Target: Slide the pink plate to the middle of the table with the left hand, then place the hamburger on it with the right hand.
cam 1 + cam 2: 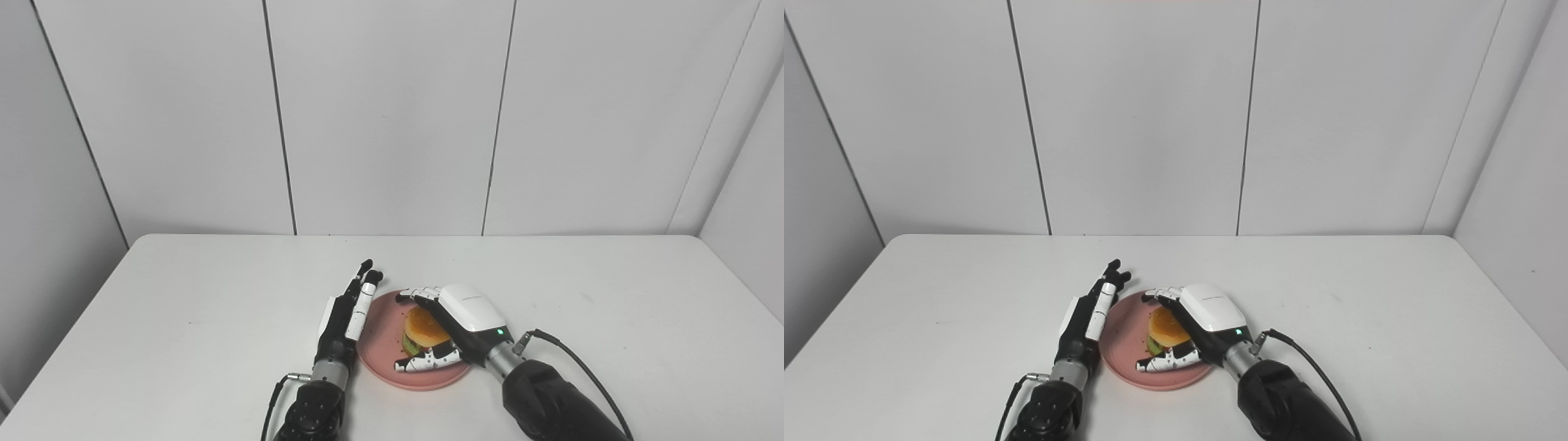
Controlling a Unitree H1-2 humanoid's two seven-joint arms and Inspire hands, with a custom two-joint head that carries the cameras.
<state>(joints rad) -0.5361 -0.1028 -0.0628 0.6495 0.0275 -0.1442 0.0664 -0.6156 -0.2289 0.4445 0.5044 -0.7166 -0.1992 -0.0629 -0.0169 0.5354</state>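
A: How much room on the bench (pixel 184 306)?
B: Plenty bare on both sides; the pink plate (pixel 380 361) lies near the front edge, mid-width.
A: Hands?
B: Left hand (pixel 346 315) straight-fingered, empty, against the plate's left rim. Right hand (pixel 456 327) fingers wrapped round the hamburger (pixel 422 331) over the plate.

We see a matt white table (pixel 184 318), smooth. The pink plate (pixel 380 361) at lower centre looks like matt plastic. The right hand (pixel 453 324) wears a glossy white plastic shell; the hamburger (pixel 422 327) bun shines slightly.
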